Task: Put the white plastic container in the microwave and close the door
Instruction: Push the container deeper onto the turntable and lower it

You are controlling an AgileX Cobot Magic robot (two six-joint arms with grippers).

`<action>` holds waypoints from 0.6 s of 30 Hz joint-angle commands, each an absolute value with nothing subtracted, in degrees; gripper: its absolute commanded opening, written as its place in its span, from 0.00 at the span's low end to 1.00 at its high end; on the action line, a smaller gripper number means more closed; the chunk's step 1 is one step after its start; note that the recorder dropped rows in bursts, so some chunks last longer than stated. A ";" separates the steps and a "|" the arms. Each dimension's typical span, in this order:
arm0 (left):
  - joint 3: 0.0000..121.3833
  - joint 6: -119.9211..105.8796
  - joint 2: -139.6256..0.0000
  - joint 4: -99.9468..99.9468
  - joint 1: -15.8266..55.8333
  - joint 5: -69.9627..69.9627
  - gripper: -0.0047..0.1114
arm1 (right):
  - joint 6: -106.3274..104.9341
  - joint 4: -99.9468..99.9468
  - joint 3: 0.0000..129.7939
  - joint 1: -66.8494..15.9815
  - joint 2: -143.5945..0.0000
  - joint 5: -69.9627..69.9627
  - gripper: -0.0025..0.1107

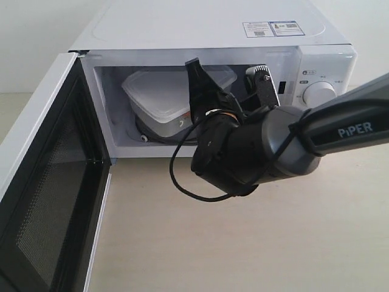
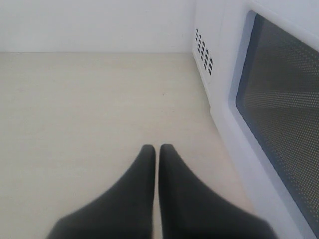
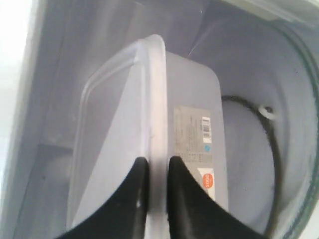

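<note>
The white plastic container sits tilted in the left of the microwave cavity, so placing looks nearly done (the right claw is pinched shut on its lid rim, a grip only the right wrist view shows). Left to do: let go, back out, and shut the door, swung wide at the left. Only the left wrist view shows the left claw, fingers together and empty, over the worktop beside the door.

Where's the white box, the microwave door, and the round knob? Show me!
white plastic container (image 1: 157, 92), exterior view, on its lid.
door (image 1: 51, 207), exterior view, on its dark mesh window.
dial (image 1: 318, 95), exterior view, on its round face.
</note>
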State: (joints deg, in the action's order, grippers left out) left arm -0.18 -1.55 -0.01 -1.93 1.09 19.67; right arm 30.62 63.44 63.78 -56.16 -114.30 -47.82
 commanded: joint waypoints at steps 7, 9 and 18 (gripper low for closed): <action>0.00 -0.89 0.00 -2.08 0.92 19.51 0.08 | 35.69 62.22 64.11 -55.89 -117.41 -48.74 0.02; 0.00 -0.89 0.00 -2.08 0.92 19.51 0.08 | 35.44 62.08 64.11 -55.89 -117.41 -49.64 0.02; 0.00 -0.89 0.00 -2.08 0.92 19.51 0.08 | 35.45 61.44 64.11 -55.89 -117.53 -49.90 0.12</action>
